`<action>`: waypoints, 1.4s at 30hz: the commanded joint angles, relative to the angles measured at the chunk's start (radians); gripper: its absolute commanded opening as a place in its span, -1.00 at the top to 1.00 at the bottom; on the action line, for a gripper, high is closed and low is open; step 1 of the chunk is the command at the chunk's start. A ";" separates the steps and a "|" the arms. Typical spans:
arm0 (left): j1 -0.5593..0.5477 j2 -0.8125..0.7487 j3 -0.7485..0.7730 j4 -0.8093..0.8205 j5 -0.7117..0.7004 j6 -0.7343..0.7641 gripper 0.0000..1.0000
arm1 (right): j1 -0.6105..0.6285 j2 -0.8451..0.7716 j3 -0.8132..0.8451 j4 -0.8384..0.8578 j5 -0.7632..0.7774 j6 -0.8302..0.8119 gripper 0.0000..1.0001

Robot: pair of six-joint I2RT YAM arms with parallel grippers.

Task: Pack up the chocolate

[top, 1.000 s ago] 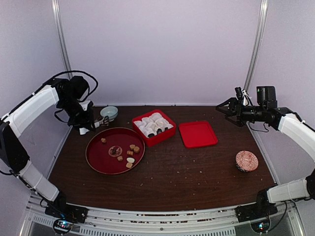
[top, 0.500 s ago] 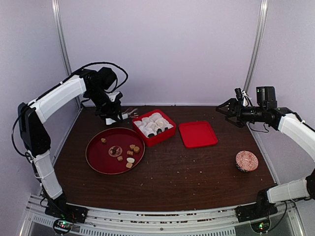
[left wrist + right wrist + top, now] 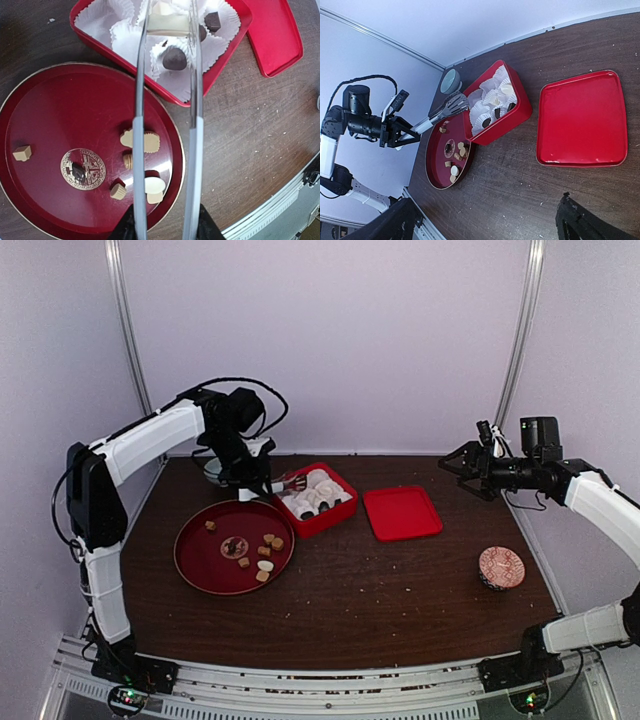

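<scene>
Left pincer [image 3: 256, 487] on tongs [image 3: 139, 125], right pincer [image 3: 457, 462] agape

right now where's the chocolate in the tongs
Left wrist view, top centre: the cream piece is pinched in the tongs, over paper cups in the red box.

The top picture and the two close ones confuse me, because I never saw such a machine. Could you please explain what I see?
This is a robot with two arms at a brown table. The wide picture looks down from above and behind; each other picture comes from a camera on one wrist. The left end effector grips metal tongs, which pinch a cream-white chocolate above a red box lined with white paper cups. More chocolates lie on a round red tray. The red lid lies flat beside the box, and a small patterned dish sits farther right. The right end effector is open and holds nothing.
</scene>
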 commanded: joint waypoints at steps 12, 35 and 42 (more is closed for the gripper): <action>-0.002 0.068 0.036 0.028 -0.024 0.036 0.36 | 0.008 -0.007 -0.010 0.014 0.014 -0.004 -1.00; -0.002 0.096 0.092 -0.020 -0.081 0.054 0.16 | 0.008 0.020 0.011 0.035 0.010 0.006 -1.00; -0.002 -0.029 0.038 0.037 -0.083 0.062 0.17 | 0.008 0.025 0.016 0.040 0.002 0.001 -1.00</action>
